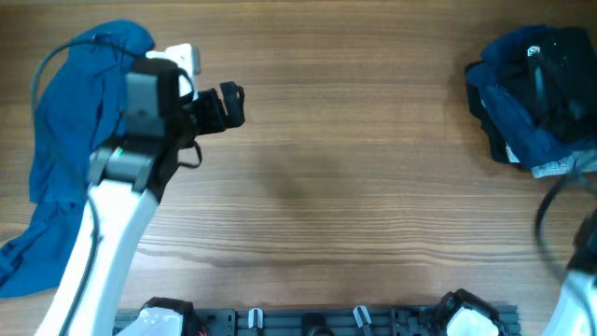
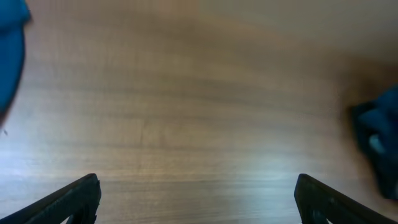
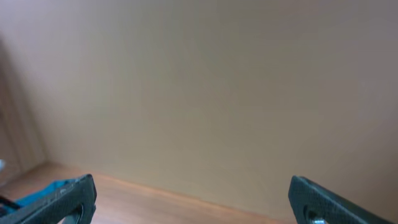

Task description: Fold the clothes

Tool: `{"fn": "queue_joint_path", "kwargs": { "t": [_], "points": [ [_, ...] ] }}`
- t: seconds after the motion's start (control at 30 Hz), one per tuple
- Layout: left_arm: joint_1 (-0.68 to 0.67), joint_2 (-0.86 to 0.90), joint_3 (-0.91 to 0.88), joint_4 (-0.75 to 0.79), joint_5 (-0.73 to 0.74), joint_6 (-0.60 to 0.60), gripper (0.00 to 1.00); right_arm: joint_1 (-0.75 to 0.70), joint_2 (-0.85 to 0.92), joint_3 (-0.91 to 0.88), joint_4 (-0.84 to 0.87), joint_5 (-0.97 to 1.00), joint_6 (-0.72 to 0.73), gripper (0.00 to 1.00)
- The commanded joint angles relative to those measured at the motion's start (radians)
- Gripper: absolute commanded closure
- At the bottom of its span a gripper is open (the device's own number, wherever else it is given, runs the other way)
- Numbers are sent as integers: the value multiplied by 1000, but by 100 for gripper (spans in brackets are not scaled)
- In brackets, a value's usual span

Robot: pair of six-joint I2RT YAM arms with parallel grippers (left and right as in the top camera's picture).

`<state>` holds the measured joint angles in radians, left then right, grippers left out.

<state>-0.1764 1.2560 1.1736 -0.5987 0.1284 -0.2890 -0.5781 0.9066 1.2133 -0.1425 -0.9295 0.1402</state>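
A bright blue shirt [image 1: 61, 149] lies crumpled along the table's left edge, partly under my left arm. It shows as a blue patch in the left wrist view [image 2: 9, 56]. A heap of navy and black garments [image 1: 536, 93] sits at the far right, and shows dark in the left wrist view [image 2: 380, 143]. My left gripper [image 1: 229, 105] is open and empty over bare wood just right of the blue shirt, its fingers wide apart [image 2: 198, 202]. My right gripper [image 3: 193, 202] is open and empty, facing a plain wall. It is at the right edge of the overhead view.
The wooden table [image 1: 326, 177] stretches between the two clothes heaps. A black rail with clips [image 1: 317, 320] runs along the front edge. My right arm [image 1: 576, 289] rises at the front right corner with a cable [image 1: 550, 210] above it.
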Motion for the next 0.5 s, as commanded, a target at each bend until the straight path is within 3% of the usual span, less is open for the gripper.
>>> {"fn": "queue_joint_path", "kwargs": {
  "t": [0.0,0.47],
  "points": [
    [3,-99,-2,-5,8,20,0,3,-66,-2,-68,104,-84,0],
    [3,-151,-2,-57,58,20,0,3,15,-3,-468,103,-87,0]
  ]
}}
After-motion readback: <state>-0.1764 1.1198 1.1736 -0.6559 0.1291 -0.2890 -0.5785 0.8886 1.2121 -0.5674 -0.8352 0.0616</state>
